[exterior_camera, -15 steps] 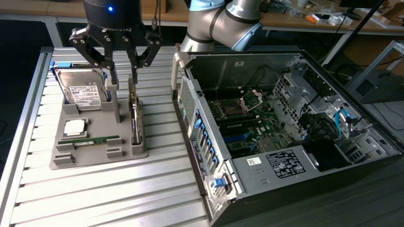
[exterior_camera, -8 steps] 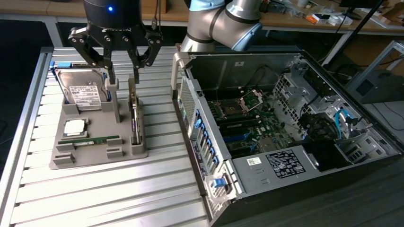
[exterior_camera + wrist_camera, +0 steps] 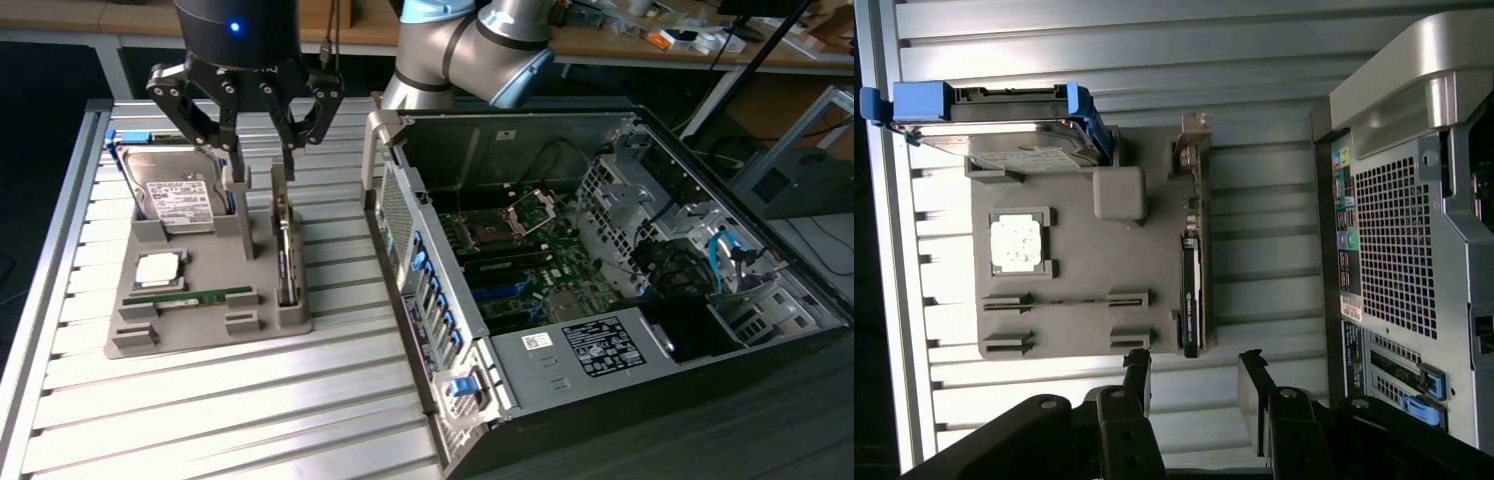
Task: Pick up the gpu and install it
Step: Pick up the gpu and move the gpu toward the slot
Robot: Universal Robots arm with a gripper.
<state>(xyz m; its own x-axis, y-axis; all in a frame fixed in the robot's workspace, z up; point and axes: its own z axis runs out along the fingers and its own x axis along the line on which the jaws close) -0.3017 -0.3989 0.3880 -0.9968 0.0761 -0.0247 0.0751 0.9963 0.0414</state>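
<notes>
The gpu (image 3: 284,245) stands edge-on in a slot along the grey holder tray (image 3: 267,318), on the side nearest the computer case. It is a thin dark card with a pale metal end. My gripper (image 3: 260,150) hangs above the tray's near end, over the gpu, open and holding nothing. In the wrist view the gpu (image 3: 1192,290) runs lengthwise just ahead of the gripper (image 3: 1195,362). The two black fingertips (image 3: 1139,362) stand apart on either side of the card's line, clear of it.
The tray also holds a silver hard drive (image 3: 180,195) in blue brackets (image 3: 994,105), a square processor chip (image 3: 158,267) and a green memory stick (image 3: 187,297). An open computer case (image 3: 561,260) with its motherboard exposed lies at the exterior view's right, close beside the tray on the slatted metal table (image 3: 240,400).
</notes>
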